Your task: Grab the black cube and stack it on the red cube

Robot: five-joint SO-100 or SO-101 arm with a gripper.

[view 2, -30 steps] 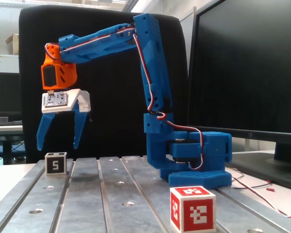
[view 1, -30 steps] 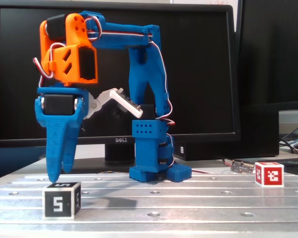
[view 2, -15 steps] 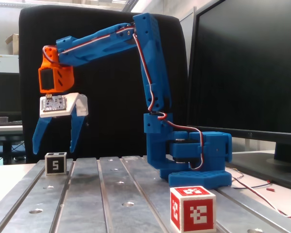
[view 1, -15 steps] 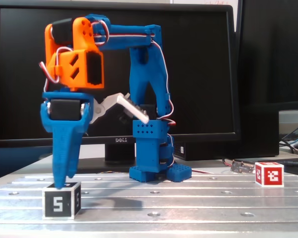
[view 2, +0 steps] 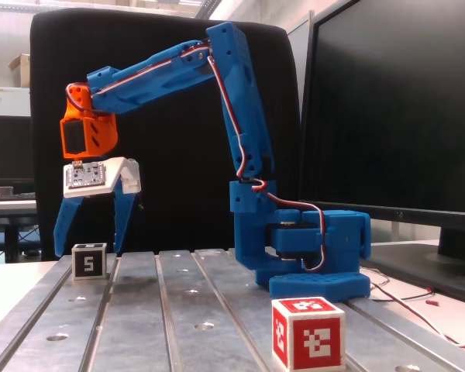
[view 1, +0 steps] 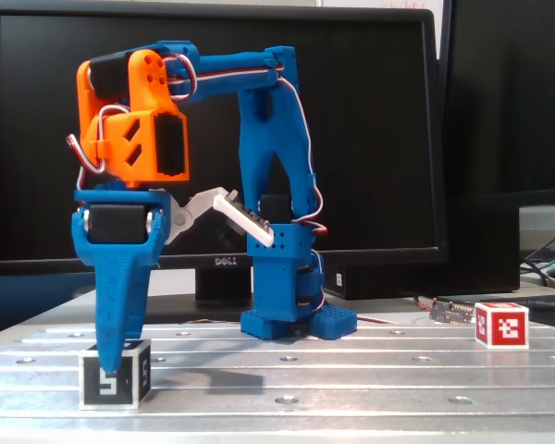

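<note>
The black cube (view 1: 115,375) with a white 5 sits on the metal table at the front left in a fixed view; it also shows at the far left in the other fixed view (view 2: 88,261). My gripper (view 2: 87,249) points straight down over it. It is open, with one blue finger (view 2: 62,229) on each side of the cube and the tips level with the cube's upper part. Seen side-on, the gripper (view 1: 109,363) overlaps the cube's top. The red cube (view 1: 501,325) stands far to the right; it is near the front in the other fixed view (view 2: 308,333).
The arm's blue base (view 1: 296,310) is bolted mid-table on the slotted aluminium table (view 1: 351,379). A large monitor (view 1: 370,139) stands behind it. A small circuit board (view 1: 453,312) and cables lie near the red cube. A black office chair (view 2: 163,93) stands behind the arm.
</note>
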